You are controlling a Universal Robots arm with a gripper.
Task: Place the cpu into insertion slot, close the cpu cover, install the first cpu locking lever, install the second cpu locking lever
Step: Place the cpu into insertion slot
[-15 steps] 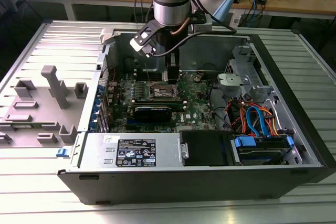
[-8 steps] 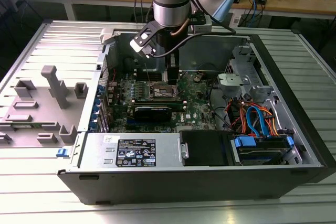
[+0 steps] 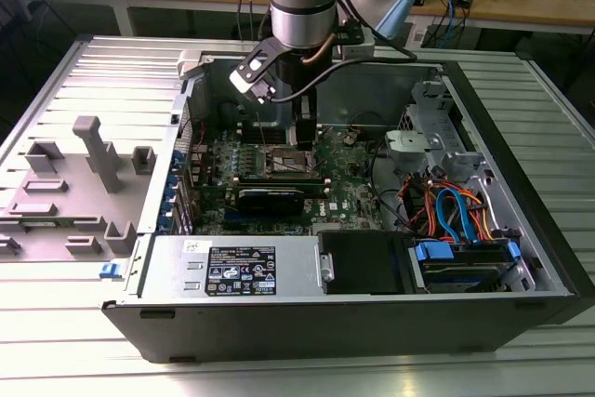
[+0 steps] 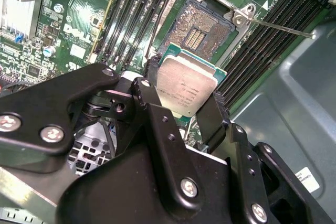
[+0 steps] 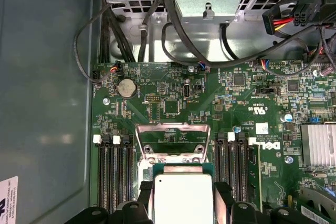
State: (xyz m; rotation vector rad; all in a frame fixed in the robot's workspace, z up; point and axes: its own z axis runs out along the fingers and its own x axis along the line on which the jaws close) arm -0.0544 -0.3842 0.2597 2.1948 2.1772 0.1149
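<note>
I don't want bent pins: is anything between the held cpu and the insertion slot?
Nothing visible. The end effector holds the cpu near the insertion slot, whose contacts lie bare; the cpu cover stands swung up, clear of it.

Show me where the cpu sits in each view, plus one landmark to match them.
Exterior view: hidden under the pincer, over the socket.
Second wrist view: cpu gripped between black fingers, next to the bare socket.
First wrist view: cpu between the fingers, before the raised cover.
Shared landmark: memory slots flanking the socket.
</note>
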